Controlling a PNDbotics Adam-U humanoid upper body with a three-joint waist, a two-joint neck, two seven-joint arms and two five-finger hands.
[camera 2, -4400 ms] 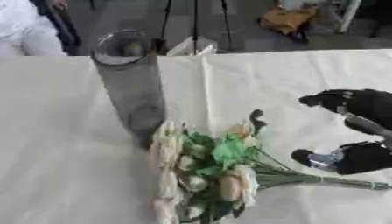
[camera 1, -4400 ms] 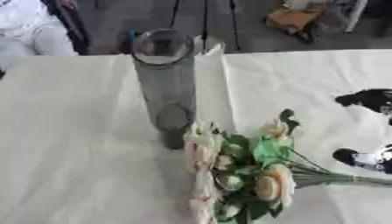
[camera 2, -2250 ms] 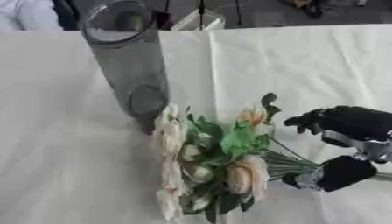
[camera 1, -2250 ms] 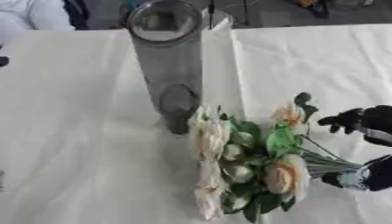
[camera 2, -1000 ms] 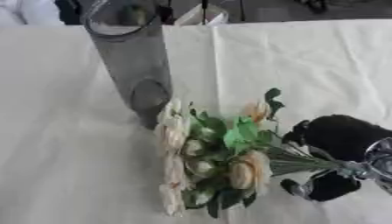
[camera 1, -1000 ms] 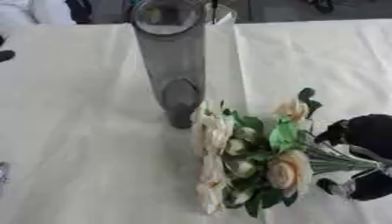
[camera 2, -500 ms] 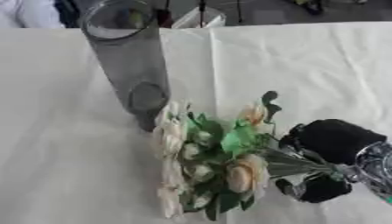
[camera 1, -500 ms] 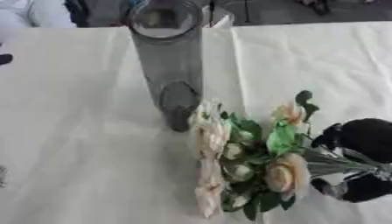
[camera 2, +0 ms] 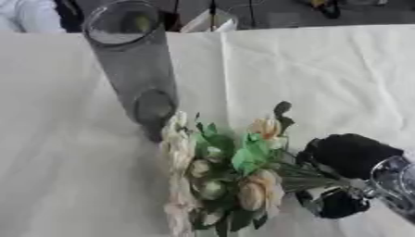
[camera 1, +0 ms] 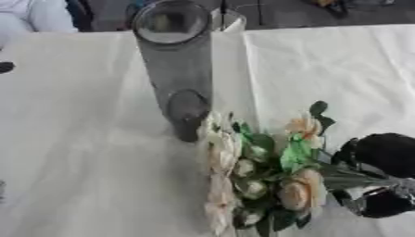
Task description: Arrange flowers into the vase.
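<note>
One bunch of cream and peach flowers point(camera 2: 223, 173) lies on the white-clothed worktop point(camera 2: 324, 74), blooms just beside the base of the tall clear glass vase point(camera 2: 134, 69), which stands upright and holds no flowers. My right hand point(camera 2: 348, 159) has its fingers point(camera 2: 344, 203) curled round the green stems at the right edge. Only a fingertip of my left hand is visible, at the left edge.
</note>
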